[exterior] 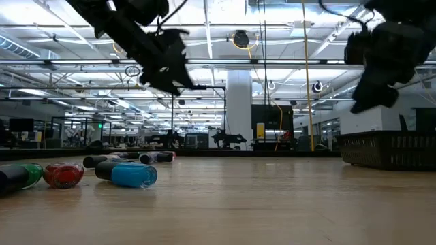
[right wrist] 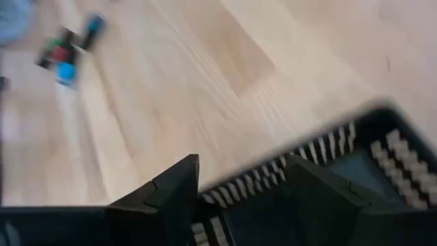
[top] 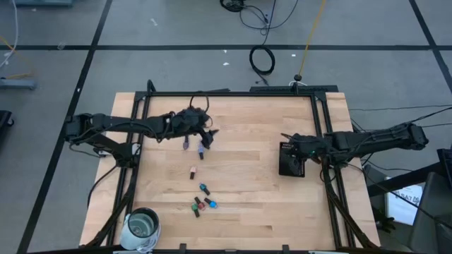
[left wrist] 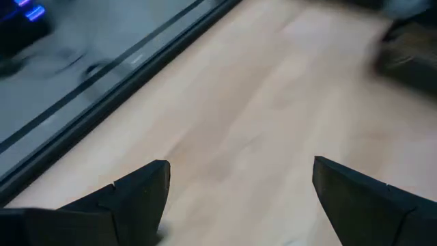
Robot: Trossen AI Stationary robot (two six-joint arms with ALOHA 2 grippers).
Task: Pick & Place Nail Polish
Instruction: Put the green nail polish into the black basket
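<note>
Down at the near left corner of the tabletop a glass jar is standing. The left claw is hovering over the back left part, its fingers standing wide apart with nothing between them. Two polish bottles are lying just below it, a third bottle is lying alone a little nearer, and a cluster of bottles in teal, red and blue is lying nearer still, around the middle. Over on the right, the right claw is hanging above the left edge of the black tray, its fingers parted and empty, with the tray's slotted wall showing right beneath them
</note>
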